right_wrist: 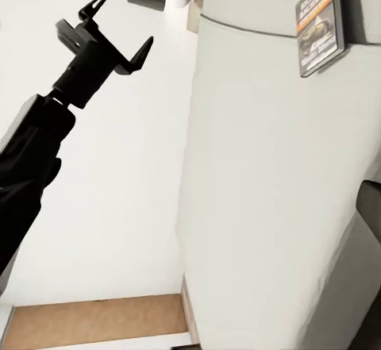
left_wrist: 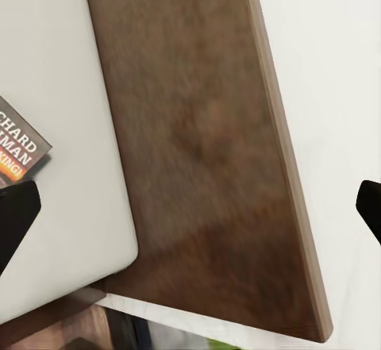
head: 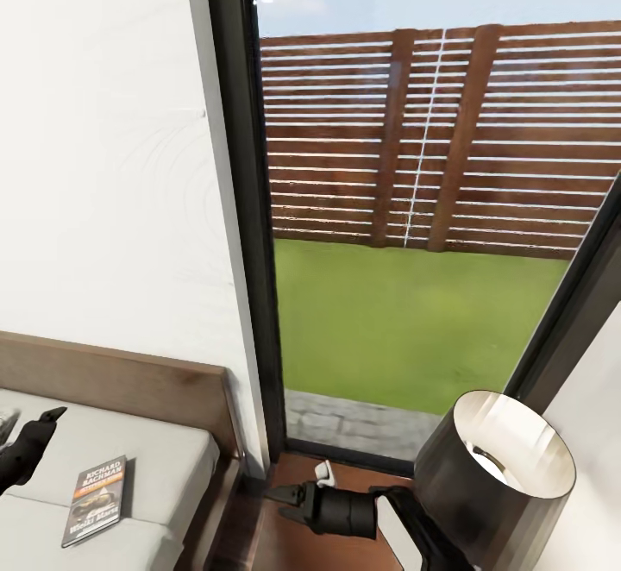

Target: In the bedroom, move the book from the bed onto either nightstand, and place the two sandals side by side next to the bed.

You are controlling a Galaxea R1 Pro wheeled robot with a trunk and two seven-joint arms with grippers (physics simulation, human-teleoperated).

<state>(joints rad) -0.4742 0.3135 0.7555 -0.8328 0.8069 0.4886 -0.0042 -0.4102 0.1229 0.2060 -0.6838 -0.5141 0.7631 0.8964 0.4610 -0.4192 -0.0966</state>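
Fingers of the left gripper [right_wrist: 111, 28] stand spread and empty above the bed [head: 164, 450], the book [head: 97, 499] lying ungrasped on its mattress, so transfer to the nightstand remains outstanding; right gripper state indeterminate.

Book [left_wrist: 20, 153]: frame edge is cropping its cover. Lamp [head: 496, 476]: shade is hiding its base. Headboard [left_wrist: 210, 151]: blurring.

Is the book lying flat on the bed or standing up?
Lying flat. The book rests cover-up on the bed's pale mattress, its white lettering readable, and no gripper is touching it.
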